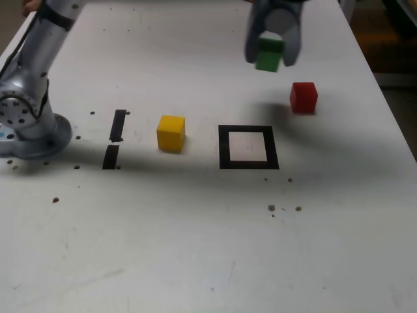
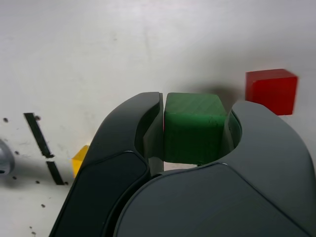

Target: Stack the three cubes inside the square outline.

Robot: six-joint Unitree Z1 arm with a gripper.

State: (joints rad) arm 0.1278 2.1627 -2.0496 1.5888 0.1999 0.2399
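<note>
You're in the carry step of the first placement: the green cube (image 1: 268,54) is in the gripper (image 1: 272,55), lifted off the table (image 1: 195,248) at the far side of the exterior view, and the outline (image 1: 247,147) has nothing inside it yet. The jaws are closed on the green cube, one on each side face, as the wrist view shows, with most of the block showing between them; the grip looks square rather than skewed.

Your next move, as I judge it, is to bring the cube nearer and a little to the exterior view's left until it hangs over the outline's bare middle, then lower it flat before letting go. Centre it well, since two more cubes must sit on it.

The red cube (image 1: 303,97) rests just right of and beyond the outline; the yellow cube (image 1: 171,133) sits to its left, apart from the tape.
</note>
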